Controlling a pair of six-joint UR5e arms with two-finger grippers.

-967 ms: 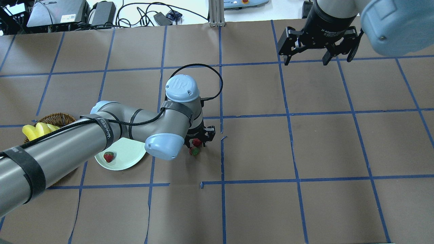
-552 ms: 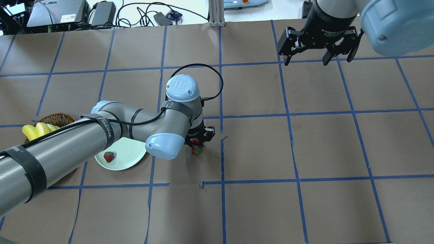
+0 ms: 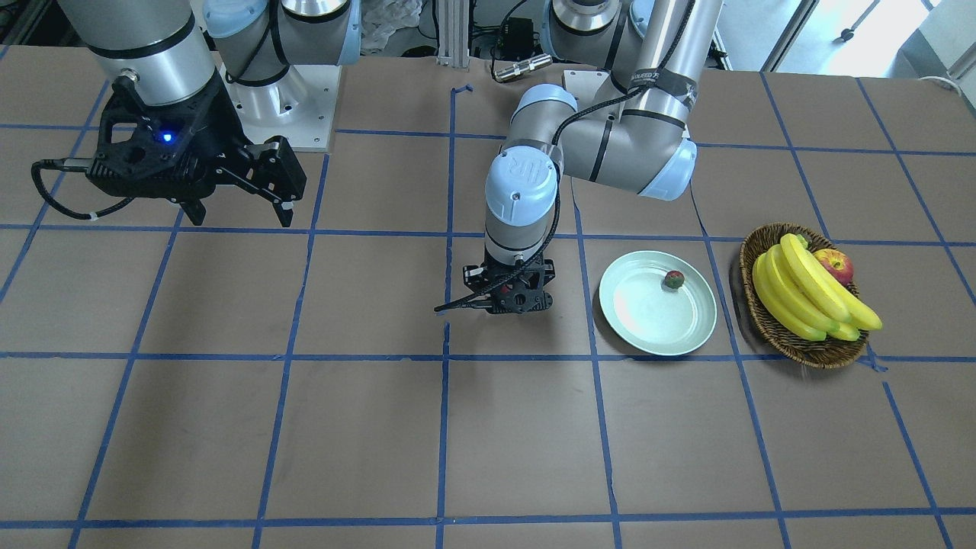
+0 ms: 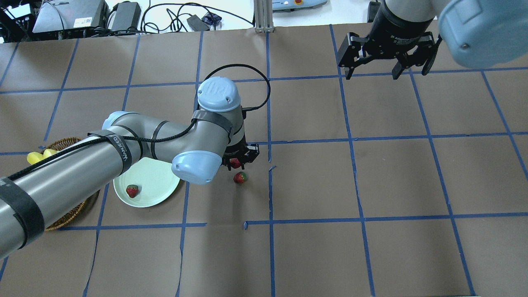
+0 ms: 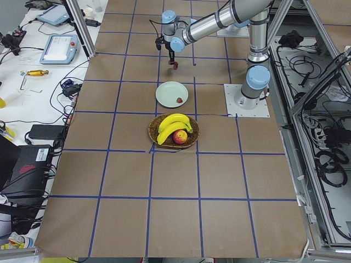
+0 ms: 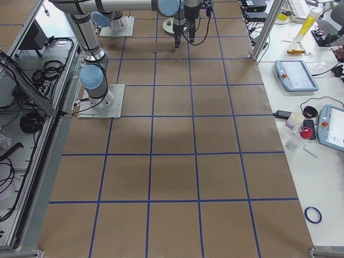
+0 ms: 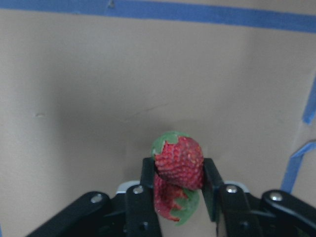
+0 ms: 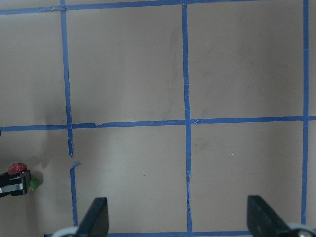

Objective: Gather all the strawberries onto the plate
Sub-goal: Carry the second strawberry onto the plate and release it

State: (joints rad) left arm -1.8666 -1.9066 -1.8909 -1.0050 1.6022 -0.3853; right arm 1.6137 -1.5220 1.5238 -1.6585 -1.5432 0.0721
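The left gripper is closed to a narrow gap on the held strawberry. Its flat black fingers press both sides of the bumpy, seeded red flesh. It hangs low over the middle of the worktop, which is brown paper gridded with blue tape. The loose strawberry lies on the paper just below it, a little toward the robot's edge. The overhead view shows the two fruits apart, the left wrist view overlaps them, and the front view hides both behind the gripper body.

The plate is a smooth, glossy mint round with a raised rim, sitting near the gripper toward the left end. The plated strawberry rests inside it on the basket side. The woven wicker basket beyond holds smooth curved bananas and an apple. The apple shows in the front and left views, while the arm covers it in the overhead view.

The right gripper is raised over the right half, its jaws spread wide and empty. Its wrist view shows only bare paper between them.
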